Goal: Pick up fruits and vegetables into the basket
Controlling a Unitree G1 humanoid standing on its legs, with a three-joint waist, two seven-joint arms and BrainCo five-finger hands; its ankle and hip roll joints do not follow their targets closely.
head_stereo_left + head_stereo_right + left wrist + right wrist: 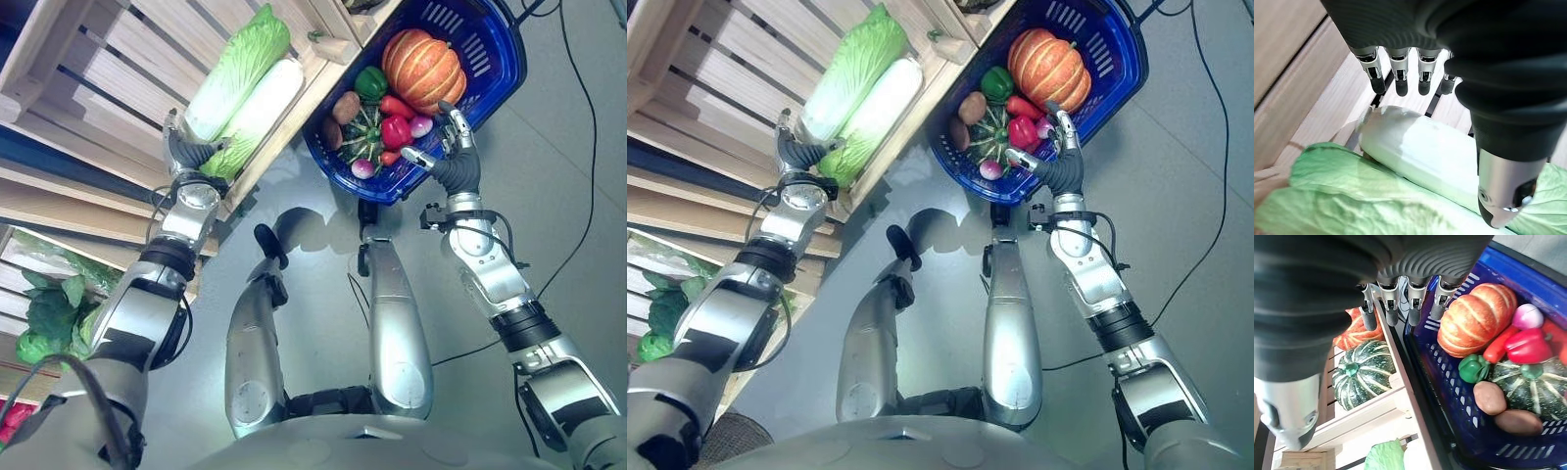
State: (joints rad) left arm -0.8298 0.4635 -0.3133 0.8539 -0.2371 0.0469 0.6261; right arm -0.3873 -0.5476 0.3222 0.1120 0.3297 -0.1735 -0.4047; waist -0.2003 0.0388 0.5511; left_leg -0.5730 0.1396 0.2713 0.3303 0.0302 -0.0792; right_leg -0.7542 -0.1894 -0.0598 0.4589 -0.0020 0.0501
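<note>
Right now the left hand [1449,63] sits over the napa cabbages in the wooden crate [88,59], fingers [1400,83] straight and spread, thumb apart, holding nothing; it hovers just above the nearer cabbage [1420,152], prob. lining up a grasp on its pale stem end. From the eye views the hand appears at the crate's near edge, at the cabbage's lower end, w/ a second cabbage [240,64] lying alongside, touching it. The cabbages lie flat, side by side on the slats, so a grab from the end looks sensible.

The right hand [453,147] is at the near rim of the blue basket [490,49], fingers relaxed and open, nothing in them; whether it touches the rim can't be told. Likely it steadies or waits by the basket for the next drop.

Basket already holds an orange pumpkin [423,69], a green striped squash [362,132], green pepper [370,83], red peppers [396,129], potatoes [345,108], radishes [421,125].

The right wrist view adds what the eye views miss: another crate beside the basket w/ a second striped squash [1359,374] and a second orange pumpkin [1352,335]. The left wrist view shows the gap betw. fingertips and cabbage.
</note>
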